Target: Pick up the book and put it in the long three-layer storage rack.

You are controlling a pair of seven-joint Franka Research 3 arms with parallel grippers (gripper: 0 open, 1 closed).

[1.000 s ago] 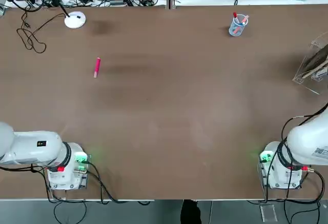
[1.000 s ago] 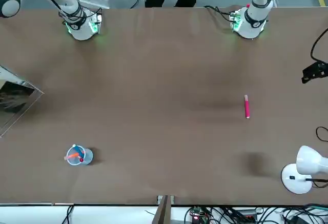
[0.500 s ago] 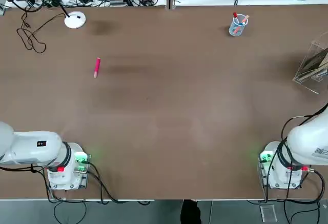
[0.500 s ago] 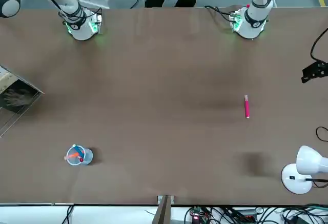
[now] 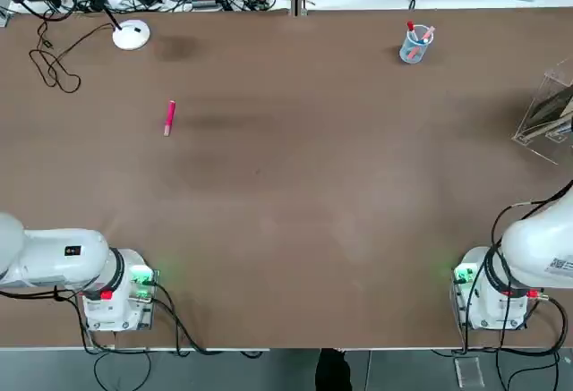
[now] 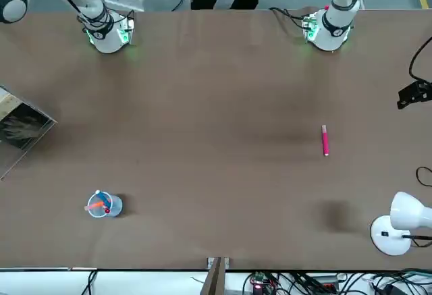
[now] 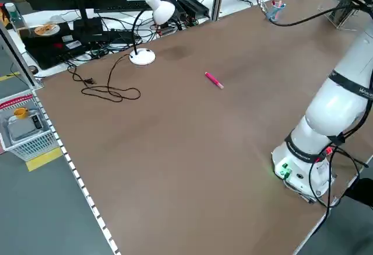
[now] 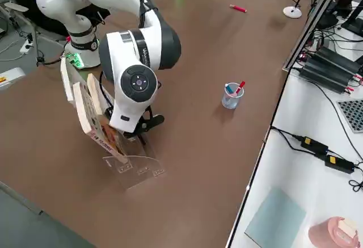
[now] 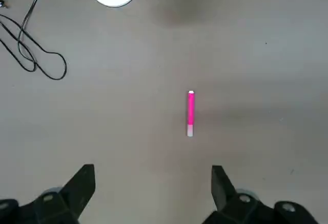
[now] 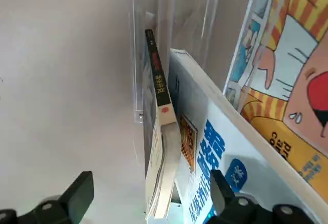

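Note:
The book (image 10: 156,131), thin with a dark spine and a tan lettered strip, stands on edge in the long three-layer storage rack (image 10: 139,55), a clear acrylic rack at the table's right edge (image 5: 544,115). The book's dark cover (image 6: 23,127) shows through the rack's wall in the front view. My right gripper (image 10: 151,183) hovers over the book, open, with a finger on either side and neither touching it. The right arm's wrist (image 8: 138,80) hangs above the rack (image 8: 129,167). My left gripper (image 9: 152,175) is open and empty above the table.
Two larger colourful books (image 10: 287,80) lean in the rack beside the thin one. A pink pen (image 5: 169,116) lies left of centre. A clear cup of pens (image 5: 415,44) stands at the back right. A white desk lamp (image 5: 131,33) and a black cable (image 5: 52,62) sit at the back left.
The right gripper has opened and let go of the book, which has settled a little deeper in the rack. The left arm and everything else on the table have not moved.

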